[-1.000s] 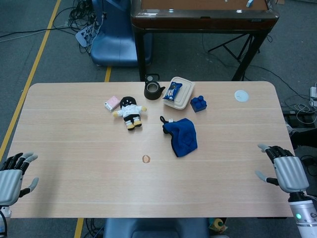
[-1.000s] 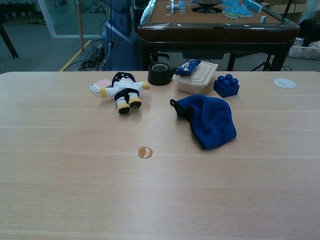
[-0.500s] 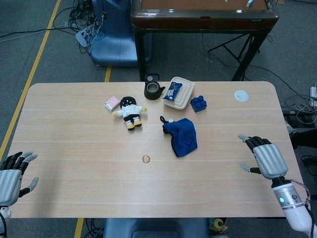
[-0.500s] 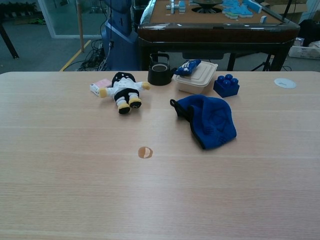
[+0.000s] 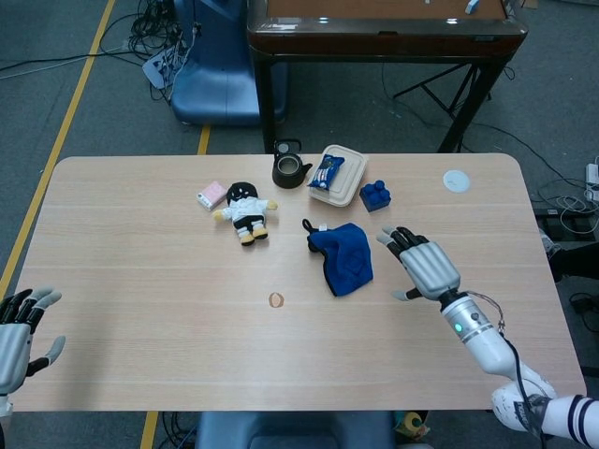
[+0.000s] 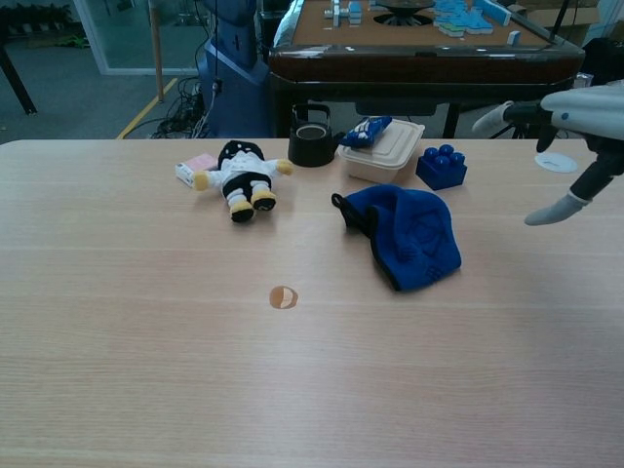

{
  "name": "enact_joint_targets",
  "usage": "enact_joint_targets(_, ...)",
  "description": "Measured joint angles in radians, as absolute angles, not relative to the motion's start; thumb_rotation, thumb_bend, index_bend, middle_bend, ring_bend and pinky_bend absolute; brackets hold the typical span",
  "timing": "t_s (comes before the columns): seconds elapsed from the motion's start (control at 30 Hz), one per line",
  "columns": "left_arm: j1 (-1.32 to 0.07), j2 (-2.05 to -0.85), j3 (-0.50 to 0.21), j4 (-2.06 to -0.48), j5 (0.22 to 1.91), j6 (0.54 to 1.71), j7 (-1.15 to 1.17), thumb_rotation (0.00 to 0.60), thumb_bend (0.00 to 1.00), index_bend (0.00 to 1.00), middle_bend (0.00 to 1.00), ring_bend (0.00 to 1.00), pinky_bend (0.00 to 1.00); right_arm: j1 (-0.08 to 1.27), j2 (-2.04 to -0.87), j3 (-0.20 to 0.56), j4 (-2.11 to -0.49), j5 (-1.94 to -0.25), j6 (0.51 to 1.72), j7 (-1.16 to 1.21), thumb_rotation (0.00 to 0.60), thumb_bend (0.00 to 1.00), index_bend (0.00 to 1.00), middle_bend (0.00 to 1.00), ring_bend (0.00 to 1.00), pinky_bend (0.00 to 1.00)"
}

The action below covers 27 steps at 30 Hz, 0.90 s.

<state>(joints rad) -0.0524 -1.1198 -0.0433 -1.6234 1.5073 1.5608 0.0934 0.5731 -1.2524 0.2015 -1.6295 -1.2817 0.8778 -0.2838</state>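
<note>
Head view: right hand (image 5: 423,266) hovers over the table (image 5: 140,281) with fingers spread wide, holding nothing. The blue cap (image 5: 342,256) lies just to its left, close but apart; no contact seen. Beyond the hand sit the blue brick (image 5: 375,195) and the food box (image 5: 339,176) with a snack packet (image 5: 327,170) on top. Further left of the cap: doll (image 5: 245,211), teapot (image 5: 289,169), pink pack (image 5: 212,195). Left hand (image 5: 19,332) is at the near left corner, fingers apart, empty, well away from everything.

Chest view: right hand (image 6: 565,127) enters at the right edge, above the table, open; the cap (image 6: 409,234) lies to its left, flat and untouched. Left hand not shown here.

Progress, as judged: reach under way, grasp not yet made; the cap is unmoved.

Change from a second ago: the right hand has travelled from the table's right edge inward to beside the cap; the left hand has slipped slightly lower; the objects are unchanged.
</note>
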Motion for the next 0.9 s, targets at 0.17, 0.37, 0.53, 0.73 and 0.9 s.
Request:
enact_joint_targets(0.17,-0.040,-1.110,-0.042,-1.631,1.506,1.574,0.088,0.600,0.27,0.23,0.18,0.12,0.12,0.665,-1.326,0.226,-1.540,-1.187,0.791,-0.317,0.600,0.13,0.00,0.06,0.05,0.22)
enact_joint_targets(0.37,-0.032,-1.102,-0.041,-1.637,1.505,1.581,0.084,0.600,0.27,0.23,0.18,0.12,0.12,0.764,-1.412,0.236,-1.421,-1.082,0.706,-0.353,0.600,0.13,0.00,0.06,0.05,0.22)
enact_joint_targets(0.53,-0.028,-1.097,-0.042,-1.639,1.503,1.583,0.081,0.600,0.27,0.23,0.18,0.12,0.12,0.834,-1.486,0.235,-1.317,-1.009,0.651,-0.369,0.600,0.13,0.00,0.06,0.05,0.22)
enact_joint_targets(0.73,-0.022,-1.095,-0.041,-1.634,1.496,1.582,0.074,0.600,0.27,0.23,0.18,0.12,0.12,0.895,-1.566,0.226,-1.198,-0.947,0.599,-0.378,0.600,0.13,0.00,0.07,0.05,0.22)
enact_joint_targets(0.9,-0.019,-1.093,-0.041,-1.631,1.493,1.582,0.069,0.600,0.27,0.23,0.18,0.12,0.12,0.939,-1.617,0.209,-1.123,-0.907,0.565,-0.386,0.600,0.13,0.00,0.12,0.05,0.22)
